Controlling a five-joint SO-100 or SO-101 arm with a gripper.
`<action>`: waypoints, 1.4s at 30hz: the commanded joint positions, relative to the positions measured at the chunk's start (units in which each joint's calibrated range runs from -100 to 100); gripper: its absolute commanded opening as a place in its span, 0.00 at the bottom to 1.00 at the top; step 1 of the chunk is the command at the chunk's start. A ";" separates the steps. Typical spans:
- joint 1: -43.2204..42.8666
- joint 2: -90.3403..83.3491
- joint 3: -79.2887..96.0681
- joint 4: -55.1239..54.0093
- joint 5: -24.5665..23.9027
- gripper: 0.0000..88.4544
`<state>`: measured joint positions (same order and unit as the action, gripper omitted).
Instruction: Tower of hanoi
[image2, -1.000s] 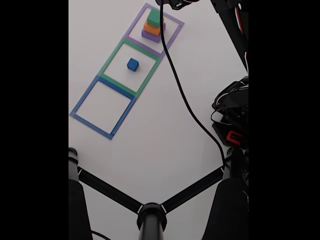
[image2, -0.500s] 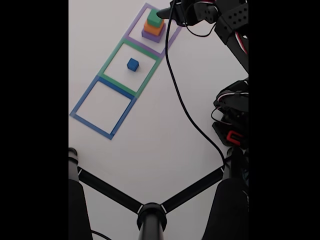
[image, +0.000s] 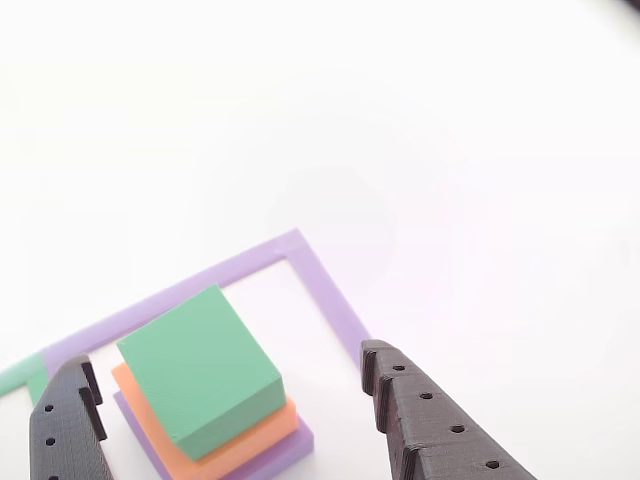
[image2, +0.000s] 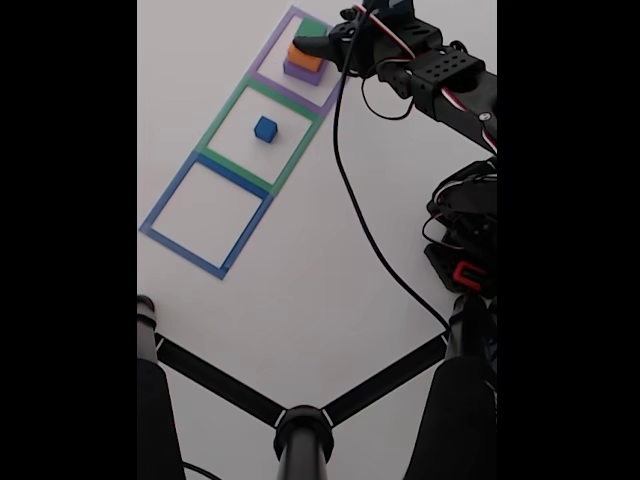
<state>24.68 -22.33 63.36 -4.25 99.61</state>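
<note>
Two dark fingers (image: 410, 405) of the gripper (image: 225, 400) are standing spread wide in the other view, one at either side of the green block (image: 200, 370), neither touching it; white table is showing in the gap on both sides; the gripper is pinching nothing. In the fixed view the gripper (image2: 330, 38) is reaching in from the right over the stack, with the arm (image2: 440, 75) trailing back toward the right edge and a black cable (image2: 360, 200) hanging down across the table (image2: 300, 280).

The green block is sitting on the orange block (image: 250, 445), which is sitting on the purple block (image: 290, 452); each lower edge is showing as a thin lip. The stack is lying inside the purple outline (image: 320, 285), with bare table between it and the tape's far corner. In the fixed view the blue cube (image2: 265, 129) is resting alone inside the green outline (image2: 222, 122), well apart from the stack; the blue outline (image2: 165, 205) next to it is holding nothing; open table is spreading left and below.
</note>
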 joint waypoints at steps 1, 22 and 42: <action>-1.16 2.94 1.93 -11.65 0.39 0.35; -2.91 17.92 3.93 -33.50 0.39 0.34; -3.91 19.45 3.75 -35.29 0.39 0.26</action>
<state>21.49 -2.32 68.58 -38.04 99.61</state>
